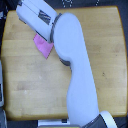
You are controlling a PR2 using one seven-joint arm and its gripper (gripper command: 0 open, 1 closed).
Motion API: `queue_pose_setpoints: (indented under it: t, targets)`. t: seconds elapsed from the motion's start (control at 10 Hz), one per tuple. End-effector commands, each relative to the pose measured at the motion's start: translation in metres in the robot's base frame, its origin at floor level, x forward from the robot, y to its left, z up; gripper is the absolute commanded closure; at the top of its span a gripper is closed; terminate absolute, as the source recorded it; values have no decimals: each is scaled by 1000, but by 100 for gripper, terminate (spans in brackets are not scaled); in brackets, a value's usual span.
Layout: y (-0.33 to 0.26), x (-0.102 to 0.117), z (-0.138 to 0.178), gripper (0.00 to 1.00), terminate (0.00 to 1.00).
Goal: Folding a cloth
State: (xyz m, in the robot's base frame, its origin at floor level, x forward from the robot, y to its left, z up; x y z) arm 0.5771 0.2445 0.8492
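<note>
The pink-magenta cloth (43,46) lies on the wooden tabletop (100,40), toward the exterior view's upper left. Only a small wedge of it shows; the rest is hidden under my white arm (75,65). My arm reaches from the bottom right up to the upper left, over the cloth. My gripper is at the arm's far end near the top left edge, mostly covered by the wrist housing (35,15). Its fingers do not show clearly, so I cannot tell whether it is open or shut.
The tabletop's edges run along the top, left and right of the exterior view. A dark floor surrounds it. A grey object (2,90) sits beyond the left edge.
</note>
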Motion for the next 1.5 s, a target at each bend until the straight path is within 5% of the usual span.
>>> queue_pose_setpoints:
  t: [0.0, 0.4, 1.0, 1.4]
  targets:
    - [-31, 15, 132, 0, 0]
    - [-90, 11, 160, 0, 0]
    - [-296, -69, 178, 0, 0]
    - [-389, -99, 179, 0, 0]
